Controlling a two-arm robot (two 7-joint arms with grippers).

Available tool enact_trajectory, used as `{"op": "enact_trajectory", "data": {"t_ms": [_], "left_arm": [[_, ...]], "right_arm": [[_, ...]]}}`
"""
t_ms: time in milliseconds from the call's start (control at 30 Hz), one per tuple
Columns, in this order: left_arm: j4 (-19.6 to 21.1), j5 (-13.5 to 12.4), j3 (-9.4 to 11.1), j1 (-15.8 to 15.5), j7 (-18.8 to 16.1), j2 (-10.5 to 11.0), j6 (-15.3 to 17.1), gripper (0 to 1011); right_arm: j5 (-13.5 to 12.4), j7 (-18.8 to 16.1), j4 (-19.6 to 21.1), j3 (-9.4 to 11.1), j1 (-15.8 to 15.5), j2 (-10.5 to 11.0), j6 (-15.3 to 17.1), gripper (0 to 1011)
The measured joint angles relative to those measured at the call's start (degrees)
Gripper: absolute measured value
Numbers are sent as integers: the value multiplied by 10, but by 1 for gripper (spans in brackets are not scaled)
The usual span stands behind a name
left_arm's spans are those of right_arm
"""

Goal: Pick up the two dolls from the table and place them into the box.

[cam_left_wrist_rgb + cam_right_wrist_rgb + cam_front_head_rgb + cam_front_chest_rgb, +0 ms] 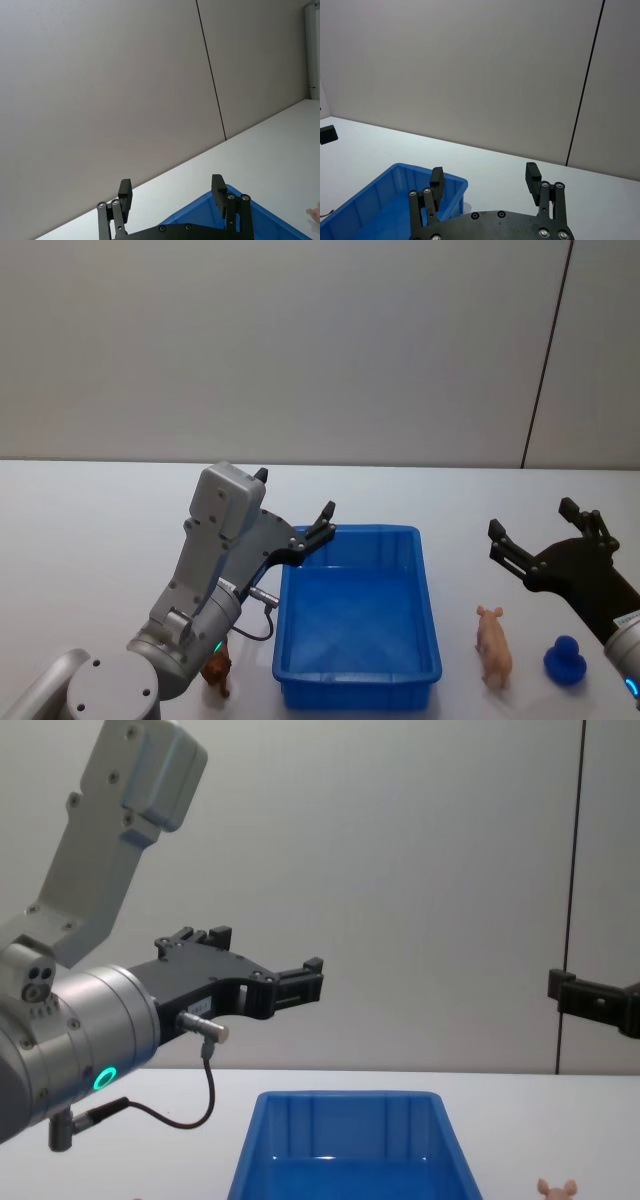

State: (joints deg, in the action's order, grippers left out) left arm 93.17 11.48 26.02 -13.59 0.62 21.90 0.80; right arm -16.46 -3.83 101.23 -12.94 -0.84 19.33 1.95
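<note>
The left gripper is hovering near the far left corner of the rectangular bright-blue plastic box, its black fingers spread wide and grasping nothing. The right gripper is hanging above the flat white table to the right of the box, likewise released and empty. The small tan four-legged plush animal with pinkish ears is lying on the table just right of the box, the rounded deep-blue plush toy is sitting near it, farther right, and a small darker-brown toy animal is standing by the box's near left corner, partly hidden by the left arm.
</note>
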Motion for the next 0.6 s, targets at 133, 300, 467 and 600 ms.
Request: {"op": "enact_trajectory", "data": {"t_ms": [133, 300, 467, 600], "left_arm": [[0, 0, 0, 0, 0, 0, 0, 1001], [0, 0, 0, 0, 0, 0, 0, 1001], [0, 0, 0, 0, 0, 0, 0, 1001], [0, 0, 0, 0, 0, 0, 0, 1001]], "right_arm": [[0, 0, 0, 0, 0, 0, 0, 1001], [0, 0, 0, 0, 0, 0, 0, 1001], [0, 0, 0, 0, 0, 0, 0, 1000], [0, 0, 0, 0, 0, 0, 0, 1000]]}}
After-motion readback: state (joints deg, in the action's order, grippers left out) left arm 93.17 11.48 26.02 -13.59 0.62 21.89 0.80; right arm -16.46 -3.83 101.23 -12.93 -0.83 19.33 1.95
